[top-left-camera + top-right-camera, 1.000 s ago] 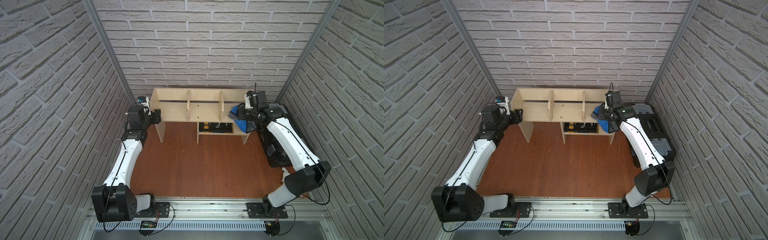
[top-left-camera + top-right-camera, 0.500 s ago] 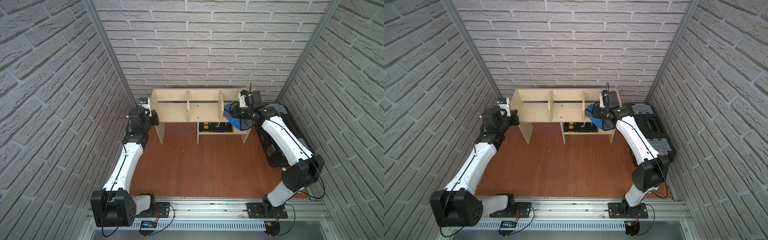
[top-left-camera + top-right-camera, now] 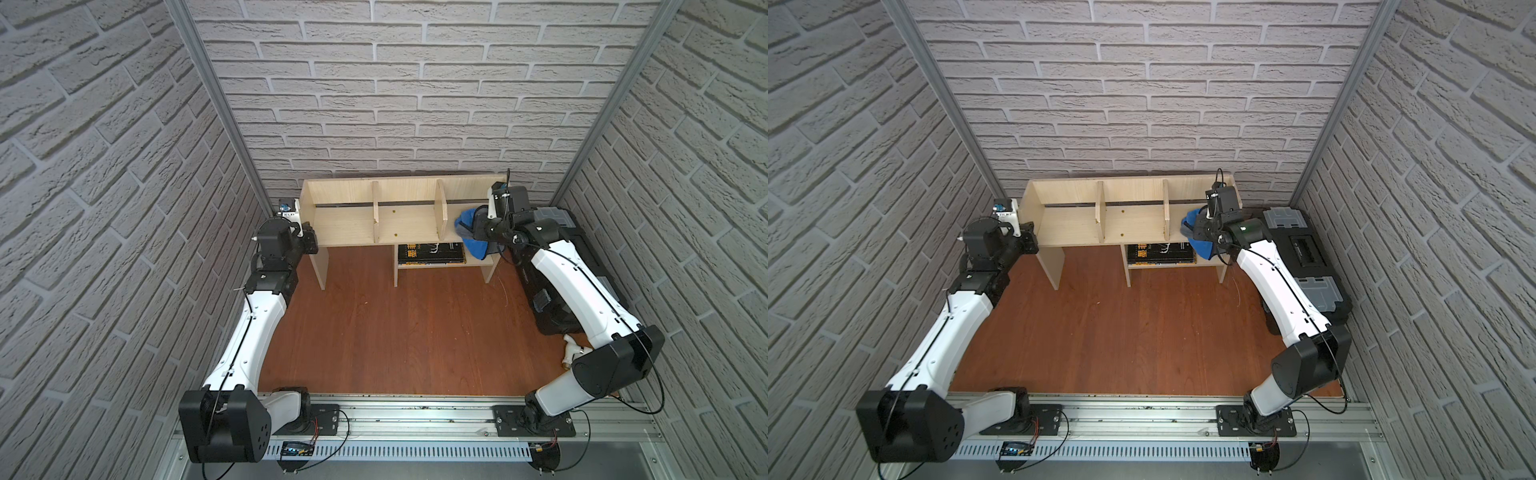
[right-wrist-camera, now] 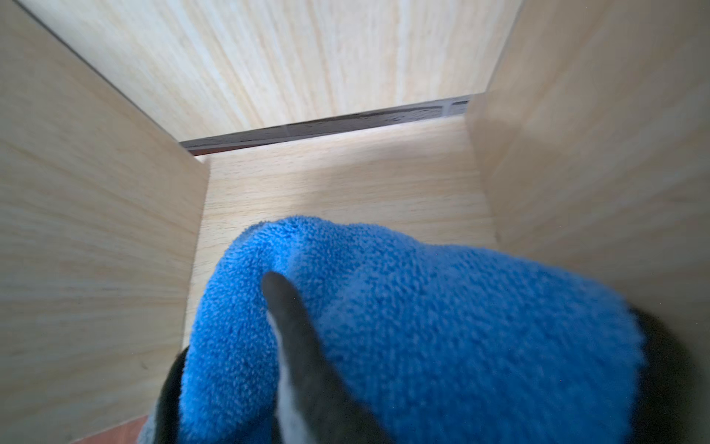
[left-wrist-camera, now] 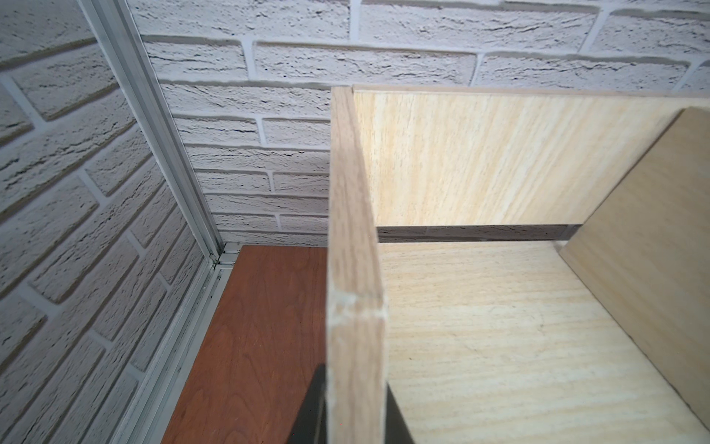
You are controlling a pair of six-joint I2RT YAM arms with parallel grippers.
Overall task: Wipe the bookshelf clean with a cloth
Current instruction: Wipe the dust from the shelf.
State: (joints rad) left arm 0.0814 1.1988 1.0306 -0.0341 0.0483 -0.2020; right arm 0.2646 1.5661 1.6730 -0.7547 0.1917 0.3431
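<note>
The pale plywood bookshelf [image 3: 353,224] [image 3: 1071,226] stands against the back wall. My left gripper [image 3: 312,242] [image 3: 1030,241] is shut on the front edge of its left side panel [image 5: 355,269], with one black finger on each face of the board [image 5: 354,378]. The blue cloth [image 3: 467,224] [image 3: 1192,220] [image 4: 442,315] is bunched in my right gripper [image 3: 478,226] [image 3: 1200,226], which is shut on it inside the rightmost compartment, just above the shelf board. One dark finger [image 4: 296,338] shows against the cloth; the other is covered.
A black toolbox [image 3: 577,249] [image 3: 1304,249] lies on the floor right of the shelf, partly under my right arm. Dark books [image 3: 430,253] lie on the small lower shelf. A white fitting [image 3: 570,353] lies near the right wall. Brick walls close in on three sides.
My left gripper has shut on the left side panel. My right gripper kept the cloth in about the same place in the right compartment.
</note>
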